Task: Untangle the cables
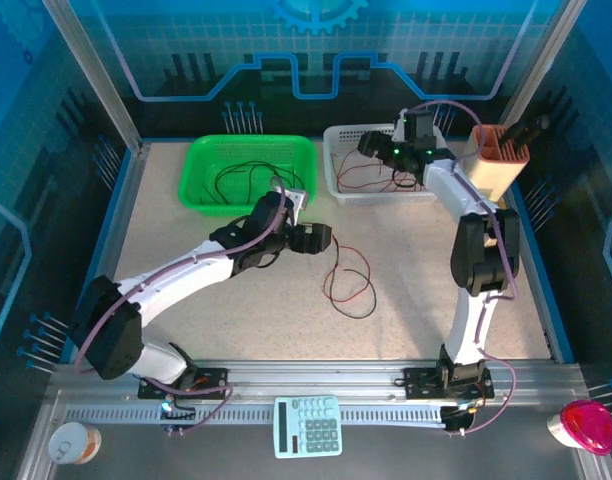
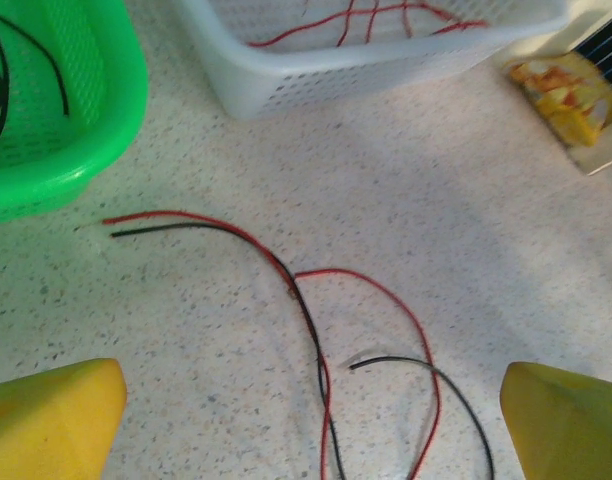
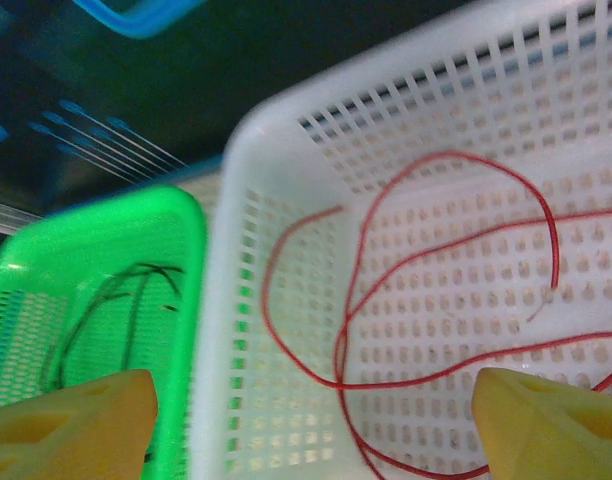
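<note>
left hand (image 2: 311, 420) hangs over the tangled cables (image 2: 308, 300) on the worktop (image 2: 506, 260), fingers wide, holding nothing. right hand (image 3: 311, 425) is above the white basket (image 3: 236, 300), also wide and empty. red cables (image 3: 436, 300) lie coiled on the basket floor, and black cables (image 1: 248, 175) sit in the green basket (image 1: 196, 175).

step in hand, as i read it: pull 1 strand out of the worktop tangle. suggest:
- go for a free end, not the spot where red and black run together
- pinch 1 colour alone; the 2 ends near the green basket lie just beside each other
- draw it out slowly along its own line so the loop doesn't cinch

left wrist view resolves the 2 ends and the crossing; the top view blurs them into 1 thin loop. which strand lies on top at the crossing is hard to call, maybe red. the top view adds the layout: tangle in front of both baskets, between the arms.
</note>
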Controlling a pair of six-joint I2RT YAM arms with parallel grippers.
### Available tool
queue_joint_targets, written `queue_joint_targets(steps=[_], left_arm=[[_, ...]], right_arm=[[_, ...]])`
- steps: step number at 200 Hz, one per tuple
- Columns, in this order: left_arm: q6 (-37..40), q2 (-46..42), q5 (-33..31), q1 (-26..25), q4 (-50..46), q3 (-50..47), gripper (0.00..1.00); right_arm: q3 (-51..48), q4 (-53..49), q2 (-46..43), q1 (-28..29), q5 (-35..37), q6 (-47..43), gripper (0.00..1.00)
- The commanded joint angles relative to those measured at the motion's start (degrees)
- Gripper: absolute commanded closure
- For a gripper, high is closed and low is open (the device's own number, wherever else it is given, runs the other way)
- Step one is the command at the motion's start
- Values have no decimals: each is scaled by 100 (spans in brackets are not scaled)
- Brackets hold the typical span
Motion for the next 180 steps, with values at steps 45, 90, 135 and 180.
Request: queue_joint_targets(steps=[45,90,135,180], left_arm=[[124,1048,-194,-180,-1036,636,21],[62,1777,-134,-434,-1207,1013,24],[-629,2277,-914,-455,-1457,1523,31],[-859,2372,-1016,-476,-1546,1652,30]], right_arm=[[-1055,-13,-1905,40,-396,96,18],[-2980,128,-3297,158,-192,194,18],[-4174,-151,-4068,539,39,27,19],[-4973,-816,-4280,1219,822,-397,23]])
